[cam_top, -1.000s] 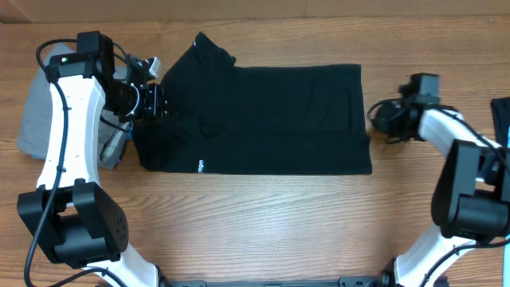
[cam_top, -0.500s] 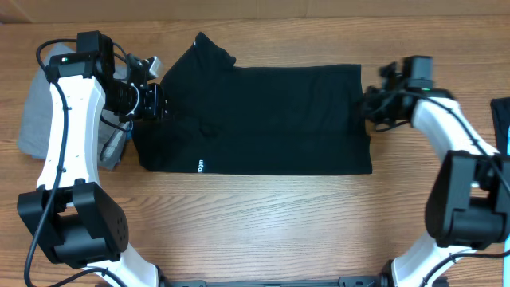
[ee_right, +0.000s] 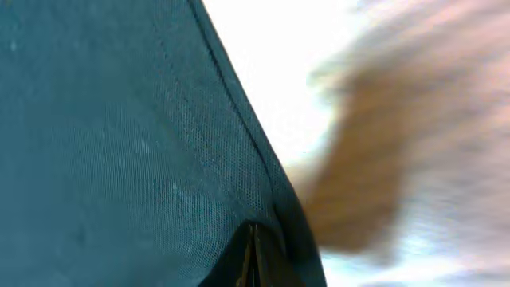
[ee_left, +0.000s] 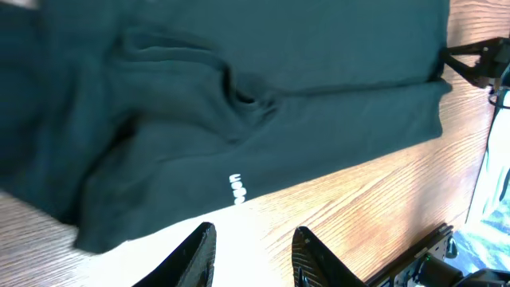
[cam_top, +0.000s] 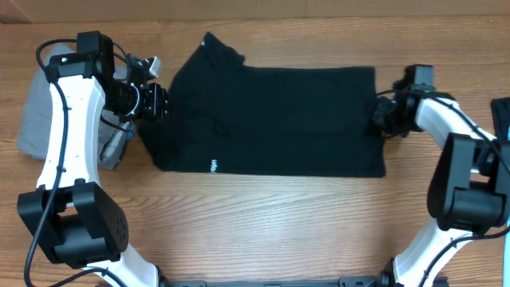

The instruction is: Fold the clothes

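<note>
The clothes [cam_top: 271, 119] lie flat on the wooden bench [cam_top: 263, 215]. They are one black, soft garment laid out as a long rectangle, with a pointed flap sticking up at its upper left corner. Shallow creases gather toward its left end.

A small white logo print [cam_top: 213, 166] sits near the garment's lower edge, left of its middle. In the left wrist view it is a short row of letters, too small to read.

Light grey trousers [cam_top: 32, 119] lie just beside the garment's left edge, partly under the left arm [cam_top: 68, 135]. That arm reaches up from below and bends in toward the garment. The left gripper [cam_top: 155, 102] is at the garment's left edge, its fingers spread with only bench wood between them, holding nothing.

The right arm [cam_top: 466, 159] bends in from below the garment's right end. The right gripper [cam_top: 381, 115] is at the middle of the right edge, pressed together and pinching the black fabric there.
</note>
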`<move>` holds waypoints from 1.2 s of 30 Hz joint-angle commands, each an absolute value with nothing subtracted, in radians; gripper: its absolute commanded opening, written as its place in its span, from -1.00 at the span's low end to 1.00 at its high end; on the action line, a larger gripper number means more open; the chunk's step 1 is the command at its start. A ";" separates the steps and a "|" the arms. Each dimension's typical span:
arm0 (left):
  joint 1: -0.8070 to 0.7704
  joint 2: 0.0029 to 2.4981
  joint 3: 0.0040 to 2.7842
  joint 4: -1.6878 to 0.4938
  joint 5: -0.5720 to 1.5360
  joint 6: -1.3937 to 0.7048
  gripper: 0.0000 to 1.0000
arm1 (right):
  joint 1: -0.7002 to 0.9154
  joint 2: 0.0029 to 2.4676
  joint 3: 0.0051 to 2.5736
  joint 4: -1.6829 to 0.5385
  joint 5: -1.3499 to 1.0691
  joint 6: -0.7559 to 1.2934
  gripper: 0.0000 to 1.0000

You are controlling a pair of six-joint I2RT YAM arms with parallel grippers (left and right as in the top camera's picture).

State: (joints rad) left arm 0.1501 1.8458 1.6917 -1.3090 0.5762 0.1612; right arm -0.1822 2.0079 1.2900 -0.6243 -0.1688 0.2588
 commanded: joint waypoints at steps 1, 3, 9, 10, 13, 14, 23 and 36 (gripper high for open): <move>0.142 1.815 1.717 -1.304 0.596 0.176 -0.30 | -0.227 2.014 1.341 -0.652 -0.214 0.251 -0.88; 0.142 1.815 1.717 -1.304 0.596 0.176 -0.30 | -0.233 1.996 1.362 -0.669 -0.277 0.194 -0.78; 0.142 1.815 1.717 -1.303 0.593 0.180 -0.25 | -0.233 1.924 1.378 -0.724 -0.335 0.170 -0.72; 0.142 1.815 1.717 -1.301 0.592 0.180 -0.24 | -0.233 1.919 1.378 -0.742 -0.335 0.180 -0.71; 0.142 1.815 1.717 -1.295 0.592 0.180 -0.21 | -0.233 1.923 1.374 -0.804 -0.299 0.186 -0.61; 0.142 1.815 1.717 -1.293 0.592 0.180 -0.22 | -0.233 1.925 1.369 -0.819 -0.258 0.199 -0.57; 0.142 1.816 1.717 -1.280 0.592 0.180 -0.17 | -0.230 1.962 1.259 -0.706 -0.165 0.262 -0.62; 0.142 1.816 1.716 -1.385 0.410 0.161 -0.20 | -0.298 1.813 1.416 -0.886 -0.339 0.232 -0.13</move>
